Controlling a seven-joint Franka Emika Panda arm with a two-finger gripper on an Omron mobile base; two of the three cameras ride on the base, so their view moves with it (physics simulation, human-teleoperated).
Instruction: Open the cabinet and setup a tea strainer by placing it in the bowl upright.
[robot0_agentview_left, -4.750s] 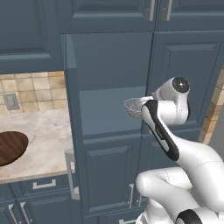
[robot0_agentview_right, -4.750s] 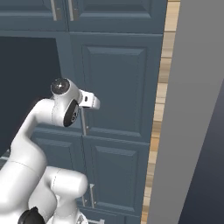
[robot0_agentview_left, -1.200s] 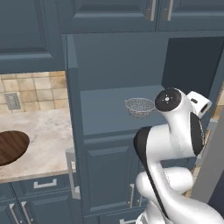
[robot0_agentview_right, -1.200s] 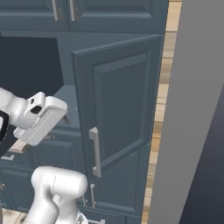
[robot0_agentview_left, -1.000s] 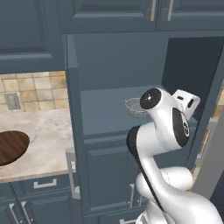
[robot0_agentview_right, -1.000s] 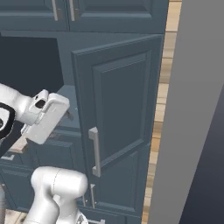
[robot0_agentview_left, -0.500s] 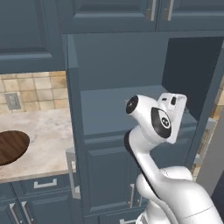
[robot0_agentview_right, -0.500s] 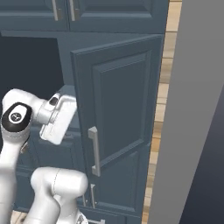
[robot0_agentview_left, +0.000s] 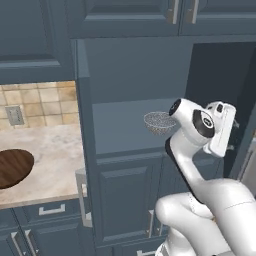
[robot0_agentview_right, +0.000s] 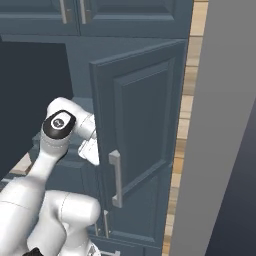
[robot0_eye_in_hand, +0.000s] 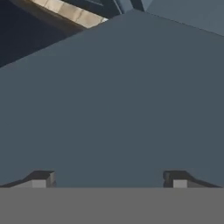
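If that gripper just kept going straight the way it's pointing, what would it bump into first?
Most likely a flat slate-blue panel of the cabinet, close ahead of the gripper; probably the opened door's inner face, but I can't tell for sure. The jaws are open, holding nothing.

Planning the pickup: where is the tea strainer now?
In the left base view, the tea strainer sits on the shelf inside the open cabinet, just left of the arm's elbow.

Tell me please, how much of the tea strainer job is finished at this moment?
Done: both cabinet doors stand open. In hand: nothing; the hand is open, facing a blue panel. Left: the tea strainer sits on the cabinet shelf, and the bowl waits on the counter.
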